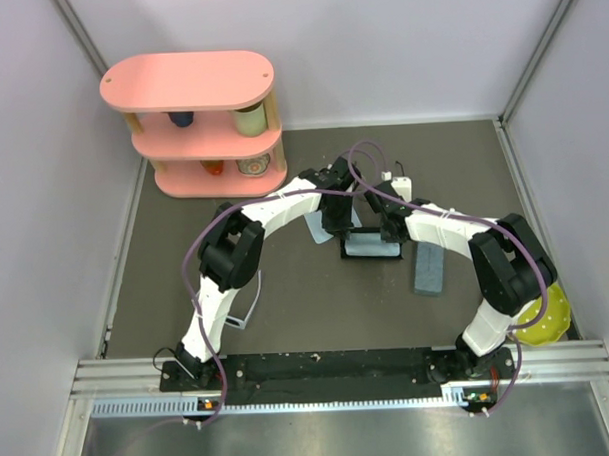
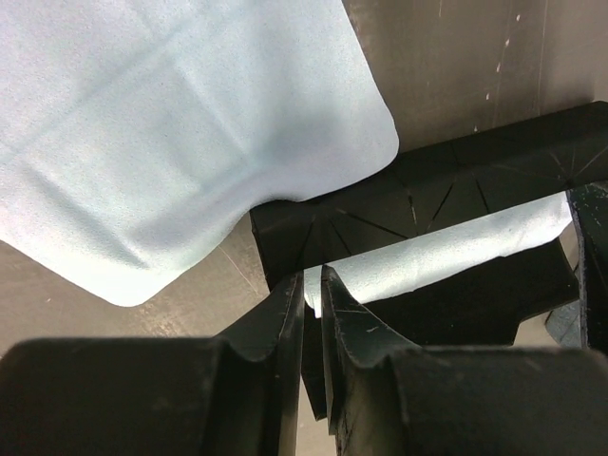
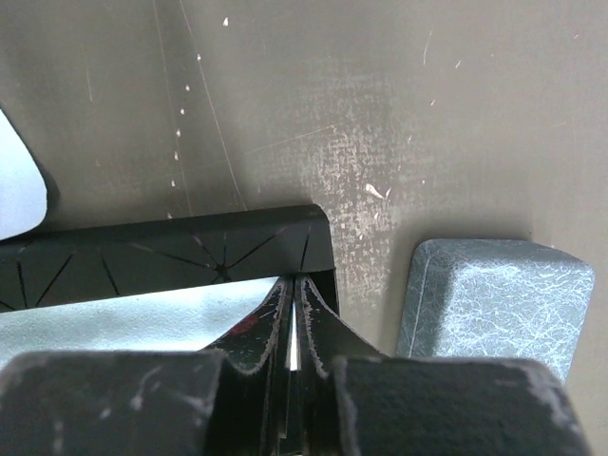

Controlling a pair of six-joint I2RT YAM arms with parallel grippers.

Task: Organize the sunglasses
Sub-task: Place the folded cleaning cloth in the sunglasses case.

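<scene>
At the open black case [image 3: 142, 256] with its blue cloth [image 3: 114, 318], the left claw [image 2: 313, 277] is parted a crack, the right claw [image 3: 294, 281] closed; where the sunglasses lie I cannot tell.

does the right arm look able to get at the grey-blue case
Probably yes: the grey-blue case lies uncovered close beside the right gripper, with nothing on top of it, though the jaws are shut and would need to open first.

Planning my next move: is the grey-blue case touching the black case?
Apart. Right wrist view shows bare table between the black case and the grey-blue case.
</scene>
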